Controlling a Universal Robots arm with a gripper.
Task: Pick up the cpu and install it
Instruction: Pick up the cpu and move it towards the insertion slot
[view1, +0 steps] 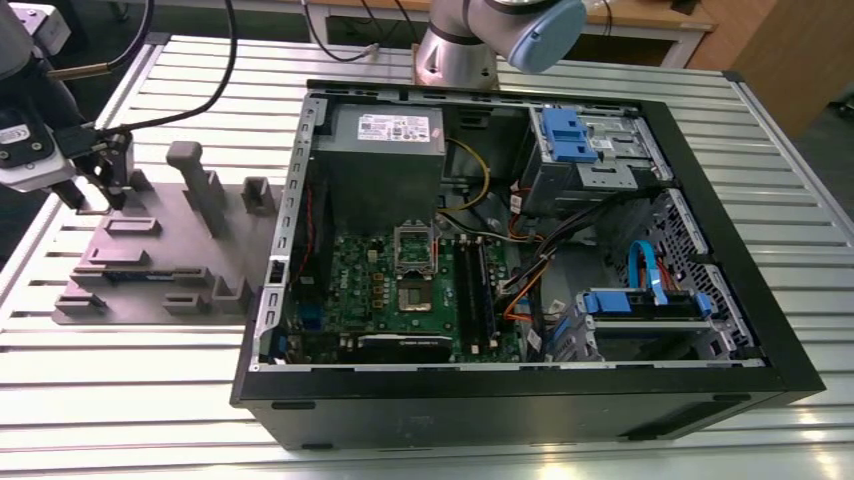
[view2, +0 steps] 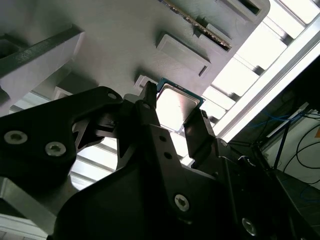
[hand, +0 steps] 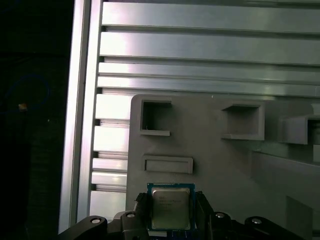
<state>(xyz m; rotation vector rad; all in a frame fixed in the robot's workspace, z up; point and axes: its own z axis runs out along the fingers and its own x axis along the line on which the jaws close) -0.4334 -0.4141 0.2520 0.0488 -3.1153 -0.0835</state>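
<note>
1. The surface is a slatted aluminium top that carries everything else.
2. An open black computer case lies on its side, covering the surface from its middle towards the edge at the exterior view's right, with a strip of bare slats left before that edge.
3. The arm's base stands at the far edge of the surface, just behind the case.
4. A green motherboard sits on the case floor, with its square socket frame near the board's middle.
5. A grey fixture block with upright posts and shallow pockets lies just beside the case, toward the surface's edge at the exterior view's left.
6. The pincer hangs over the fixture's far corner, the one away from the case. In both wrist views its black fingers press against two opposite edges of the chip, so it is clamped on it.
7. The cpu, silver-topped with a thin rim, sits between the fingertips directly over the grey fixture, well apart from the socket frame. I cannot tell whether its underside touches the fixture.
</note>
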